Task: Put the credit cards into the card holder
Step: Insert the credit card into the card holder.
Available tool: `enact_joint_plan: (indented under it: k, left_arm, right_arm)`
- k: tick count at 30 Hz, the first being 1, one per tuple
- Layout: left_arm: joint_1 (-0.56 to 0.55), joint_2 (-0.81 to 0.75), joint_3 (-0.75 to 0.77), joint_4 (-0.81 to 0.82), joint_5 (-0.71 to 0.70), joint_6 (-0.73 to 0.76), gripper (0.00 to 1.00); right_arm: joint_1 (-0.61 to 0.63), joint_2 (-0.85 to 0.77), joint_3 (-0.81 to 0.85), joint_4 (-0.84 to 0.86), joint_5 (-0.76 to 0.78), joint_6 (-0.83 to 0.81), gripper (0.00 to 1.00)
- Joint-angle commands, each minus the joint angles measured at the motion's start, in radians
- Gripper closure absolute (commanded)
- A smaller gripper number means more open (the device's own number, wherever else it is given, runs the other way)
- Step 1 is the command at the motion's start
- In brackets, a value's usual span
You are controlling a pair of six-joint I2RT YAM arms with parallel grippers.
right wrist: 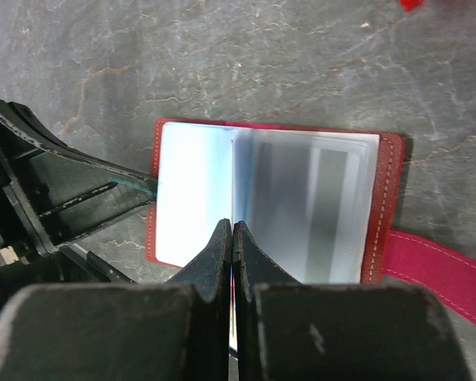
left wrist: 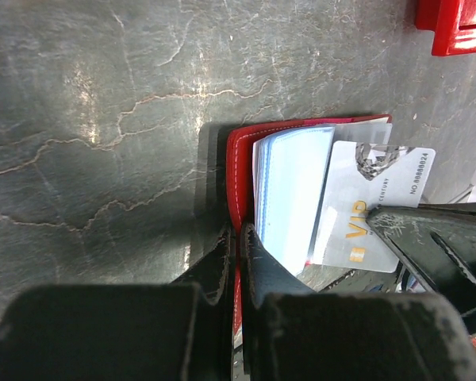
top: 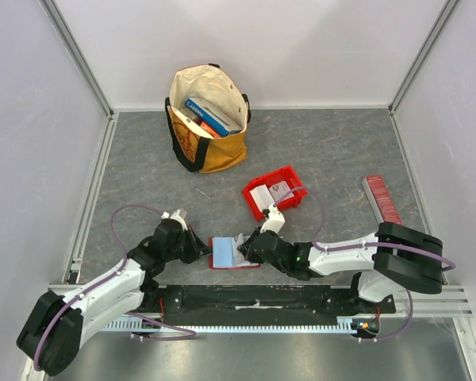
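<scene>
Grey stone-patterned tabletop fills a white-walled booth, with a canvas tote bag of blue books at the back. A ridged red strip lies at the right.

The card holder lies open at the near edge, between the two arms, with its pale inner sleeves facing up. Its long axis runs left to right across the table. In the right wrist view its snap tab sticks out from the right end of the cover.

The left gripper is pinched closed on the red cover at the holder's left end. The right gripper is closed too, tips down over the centre fold, with a thin pale edge showing between its fingers. The left wrist view shows this as a white VIP card gripped at one end, tilted over the holder's right half.

More credit cards sit in the red plastic bin just behind the holder.
</scene>
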Motion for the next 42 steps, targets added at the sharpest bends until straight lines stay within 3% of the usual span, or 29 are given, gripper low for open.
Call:
enact_joint_plan:
  k: [1,20,31,42]
  left_arm:
    - [-0.002,-0.011,-0.016,0.018,-0.022,-0.031,0.98]
    - [-0.001,-0.006,-0.014,0.025,-0.016,-0.041,0.98]
    - [-0.001,-0.014,-0.013,0.021,-0.023,-0.042,0.98]
    - [-0.002,-0.015,-0.014,0.027,-0.020,-0.042,0.98]
  right_arm:
    - [-0.003,-0.028,-0.031,0.064,0.028,0.043,1.00]
    - [-0.003,0.051,-0.075,0.177,-0.004,0.099,1.00]
    - [-0.004,-0.068,-0.123,0.130,0.080,0.090,1.00]
    - [-0.004,0.032,-0.091,0.180,0.017,0.089,1.00]
